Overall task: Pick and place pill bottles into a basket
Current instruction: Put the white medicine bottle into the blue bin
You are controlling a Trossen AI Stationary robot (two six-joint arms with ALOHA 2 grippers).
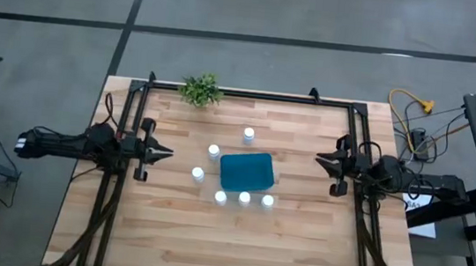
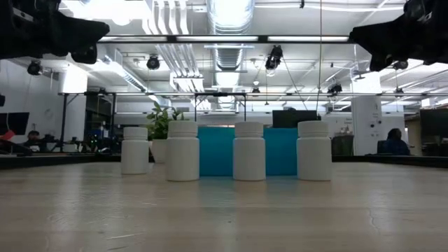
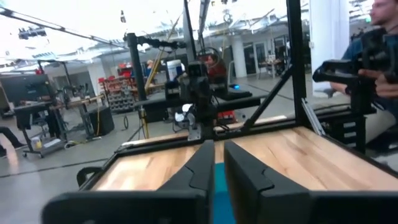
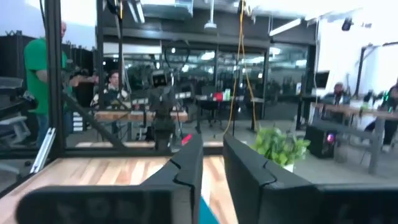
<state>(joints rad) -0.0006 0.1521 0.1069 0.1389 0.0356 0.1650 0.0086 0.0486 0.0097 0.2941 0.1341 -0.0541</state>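
The teal basket (image 1: 245, 171) stands mid-table. Six small white pill bottles stand upright on their bases around it: one beyond it (image 1: 248, 135), two at its left (image 1: 214, 152) (image 1: 198, 174), and three in a row at its near side (image 1: 221, 197) (image 1: 244, 197) (image 1: 267, 201). The low view shows three bottles (image 2: 183, 150) in front of the basket (image 2: 217, 150) and a fourth to its left. My left gripper (image 1: 168, 153) (image 3: 218, 146) hovers left of the bottles, shut to a narrow slit and empty. My right gripper (image 1: 319, 161) (image 4: 212, 140) hovers right of the basket, likewise shut and empty.
A small green plant (image 1: 201, 89) stands at the table's far edge. Black frame rails (image 1: 251, 93) run along the far, left and right sides of the wooden table. People show in the room beyond the table.
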